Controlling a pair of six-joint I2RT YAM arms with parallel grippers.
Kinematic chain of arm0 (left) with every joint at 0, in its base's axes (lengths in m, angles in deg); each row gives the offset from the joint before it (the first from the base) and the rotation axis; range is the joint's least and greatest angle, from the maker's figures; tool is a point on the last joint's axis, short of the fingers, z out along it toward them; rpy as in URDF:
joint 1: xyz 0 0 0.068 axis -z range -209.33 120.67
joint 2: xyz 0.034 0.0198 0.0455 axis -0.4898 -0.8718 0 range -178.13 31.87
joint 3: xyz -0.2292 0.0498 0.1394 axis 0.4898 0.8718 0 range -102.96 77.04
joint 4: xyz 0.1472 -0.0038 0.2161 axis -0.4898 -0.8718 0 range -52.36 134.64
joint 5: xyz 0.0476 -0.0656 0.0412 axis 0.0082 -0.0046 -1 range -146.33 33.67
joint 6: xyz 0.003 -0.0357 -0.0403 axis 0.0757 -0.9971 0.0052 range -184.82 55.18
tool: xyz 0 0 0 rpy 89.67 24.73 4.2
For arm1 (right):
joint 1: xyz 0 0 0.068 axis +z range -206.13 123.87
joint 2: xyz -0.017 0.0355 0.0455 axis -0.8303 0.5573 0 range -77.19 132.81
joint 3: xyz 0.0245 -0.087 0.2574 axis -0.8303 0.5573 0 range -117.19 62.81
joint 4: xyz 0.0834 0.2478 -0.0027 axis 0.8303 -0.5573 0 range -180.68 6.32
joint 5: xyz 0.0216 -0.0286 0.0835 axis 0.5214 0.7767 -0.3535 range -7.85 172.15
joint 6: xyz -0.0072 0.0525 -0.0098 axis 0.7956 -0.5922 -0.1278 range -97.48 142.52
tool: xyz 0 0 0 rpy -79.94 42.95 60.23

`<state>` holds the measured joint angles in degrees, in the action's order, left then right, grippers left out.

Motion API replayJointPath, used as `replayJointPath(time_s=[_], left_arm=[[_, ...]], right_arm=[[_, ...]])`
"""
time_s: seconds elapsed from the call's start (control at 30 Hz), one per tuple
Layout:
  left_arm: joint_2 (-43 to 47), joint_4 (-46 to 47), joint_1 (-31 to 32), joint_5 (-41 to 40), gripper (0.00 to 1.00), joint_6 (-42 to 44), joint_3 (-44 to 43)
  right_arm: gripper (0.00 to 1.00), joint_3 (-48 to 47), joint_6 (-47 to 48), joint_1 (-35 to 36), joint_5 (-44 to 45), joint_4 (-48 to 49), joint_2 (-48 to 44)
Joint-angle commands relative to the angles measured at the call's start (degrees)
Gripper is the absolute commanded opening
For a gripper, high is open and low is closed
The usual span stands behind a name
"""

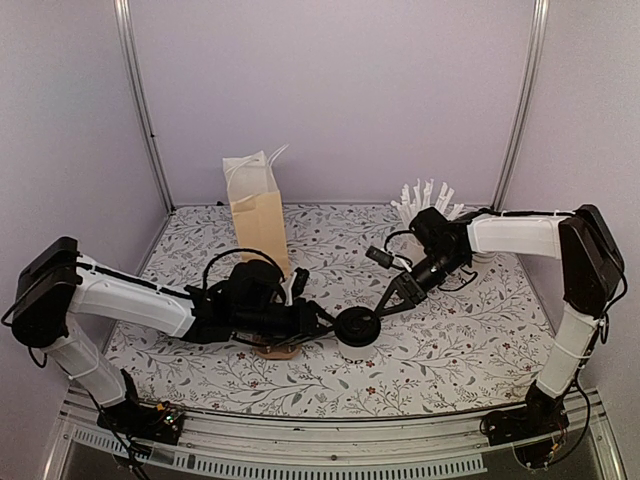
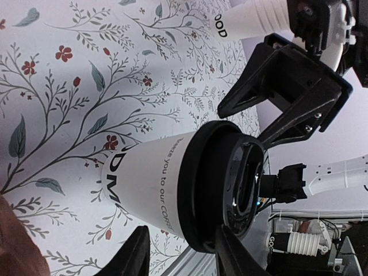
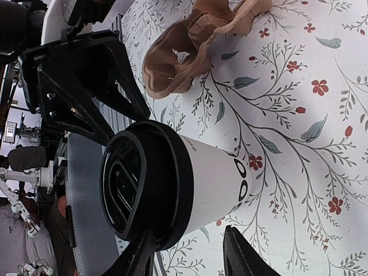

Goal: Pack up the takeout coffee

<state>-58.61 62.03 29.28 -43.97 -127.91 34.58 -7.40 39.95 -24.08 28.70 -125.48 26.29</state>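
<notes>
Jaws of left gripper (image 1: 325,318) and right gripper (image 1: 388,303) apart beside lidded coffee cup (image 1: 357,327).

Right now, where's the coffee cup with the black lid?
In the top view the lidded cup stands near the middle, between the left claw and the right claw, nearer the arms than the brown paper bag.

One takeout coffee (image 1: 357,328) stands upright on the flower-patterned counter (image 1: 460,345), just off its middle toward 5 o'clock. It is a small white paper cup with black lettering on its side, narrowing toward the base and capped with a round black plastic lid.
</notes>
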Motion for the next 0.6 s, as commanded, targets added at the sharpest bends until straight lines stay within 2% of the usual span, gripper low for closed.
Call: replayJointPath(time_s=[0.0, 0.4, 0.57], left_arm=[[-1.08, 1.51, 0.71, 1.05, 0.41, -0.05, 0.18], [-5.51, -2.30, 0.55, 1.29, 0.39, -1.31, 1.74], [-8.51, -2.73, -0.07, 3.65, 0.38, -2.32, 2.07]], right_arm=[[0.43, -0.42, 0.89, -0.28, -1.51, -0.76, 1.32], [0.42, 1.96, -0.35, -0.24, 0.58, 0.94, 3.75], [0.35, 3.23, -4.09, -0.24, 10.69, 2.33, 6.57]])
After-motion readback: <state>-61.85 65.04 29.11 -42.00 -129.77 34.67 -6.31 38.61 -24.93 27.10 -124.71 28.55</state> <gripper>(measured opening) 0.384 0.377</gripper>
